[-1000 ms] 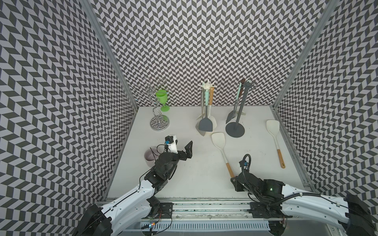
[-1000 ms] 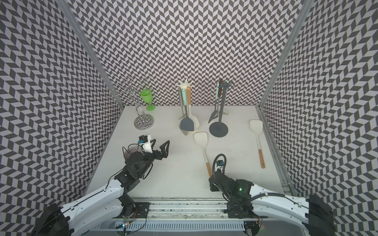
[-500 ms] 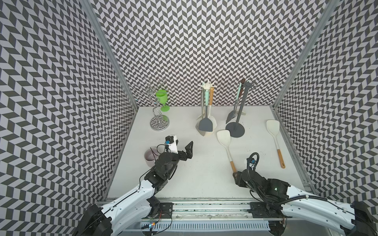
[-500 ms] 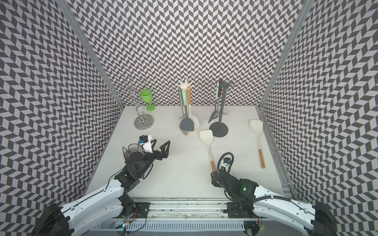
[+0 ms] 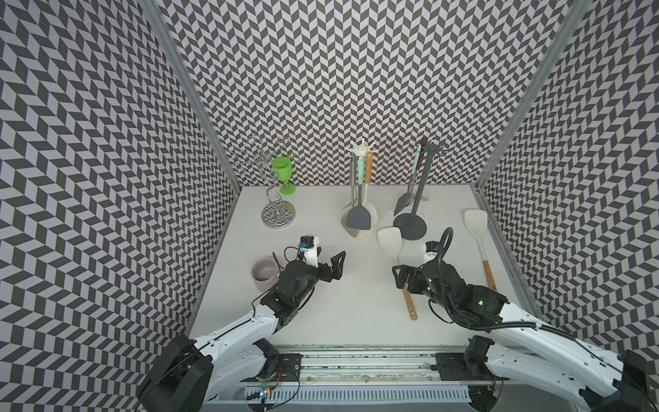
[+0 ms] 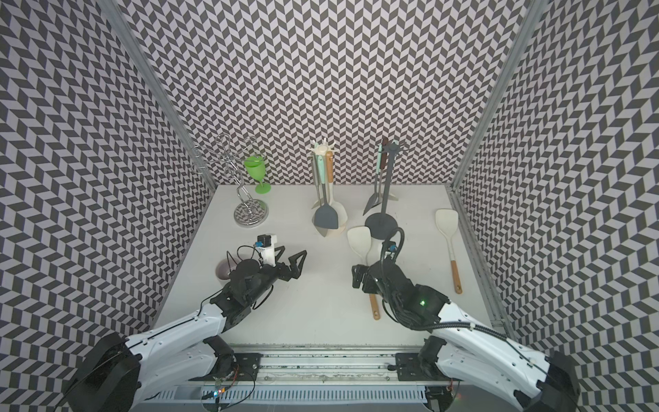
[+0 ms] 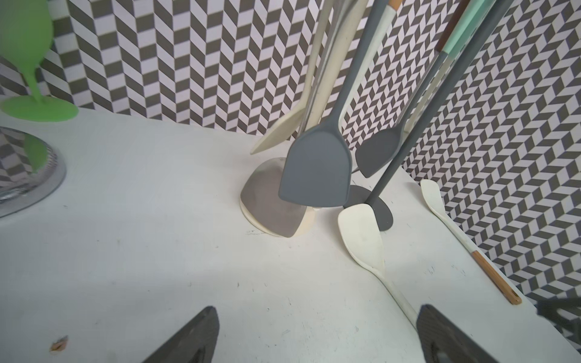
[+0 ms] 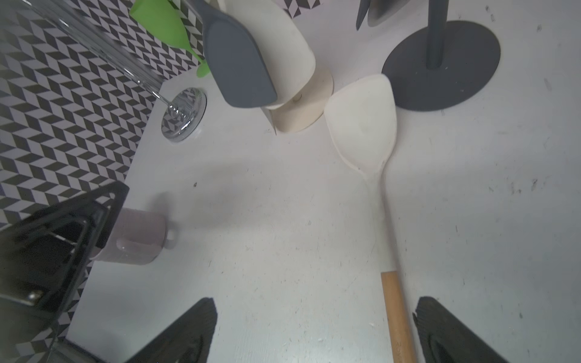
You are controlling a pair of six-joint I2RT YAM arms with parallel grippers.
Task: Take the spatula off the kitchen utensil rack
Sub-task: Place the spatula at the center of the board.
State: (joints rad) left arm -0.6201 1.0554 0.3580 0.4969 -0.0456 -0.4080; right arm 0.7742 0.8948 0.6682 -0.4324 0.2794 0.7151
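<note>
- The cream spatula (image 5: 391, 241) lies flat on the table (image 5: 349, 306), clear of both racks. Its blade is just beside the round base of the dark rack (image 5: 410, 227), and its wooden handle points back toward the robot.
- The right gripper (image 8: 314, 303) hangs well above the handle with its fingers spread wide. In the right wrist view the handle runs between them, nearer one finger, and neither finger presses on it, so the spatula is not held.
- The left gripper (image 7: 317, 309) is also spread wide and holds nothing. It hovers over bare table near the mug (image 5: 264, 279) and takes no part.
- By my reading the main job is done: a spatula is off its hook and set down.
- What seems left is small: the right arm finishes lifting clear without nudging the handle or the dark rack's base close by.
- A grey spatula (image 5: 358, 218) and other tools hang on the cream rack (image 5: 361, 154), and dark tools hang on the dark rack. Another cream spatula (image 5: 477, 224) lies near the table's right edge.
- I cannot tell from these views which rack the spatula under the gripper came from.
</note>
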